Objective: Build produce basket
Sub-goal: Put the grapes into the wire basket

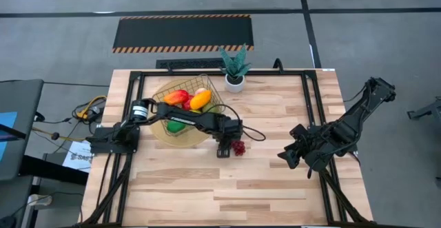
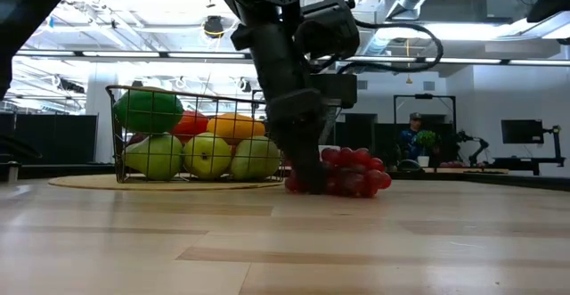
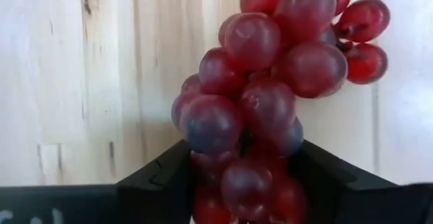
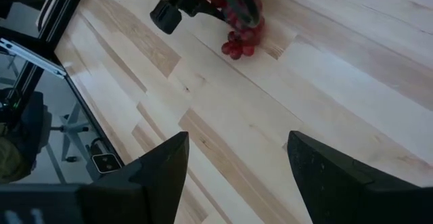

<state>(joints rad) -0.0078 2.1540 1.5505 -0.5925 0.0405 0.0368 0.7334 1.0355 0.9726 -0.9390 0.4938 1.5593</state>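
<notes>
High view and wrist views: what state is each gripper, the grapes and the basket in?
Left gripper: shut on the dark red toy grape bunch, which lies on the table.
Right gripper: open, empty, above bare wood.
Gold wire-grid basket: upright, holding several toy fruits.

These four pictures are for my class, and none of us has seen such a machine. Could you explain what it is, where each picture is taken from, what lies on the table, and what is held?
It is a robot with two dark arms at a wooden table, each ending in a two-fingered pincer. One picture looks straight down, one looks level across the table top, and two come from cameras on the wrists. On the table stand a gold wire basket already holding toy fruit and a small potted plant. The left pincer has shut on a bunch of red grapes, which lies on the wood beside the basket. The right pincer waits open at the table's right side, holding nothing.
</notes>
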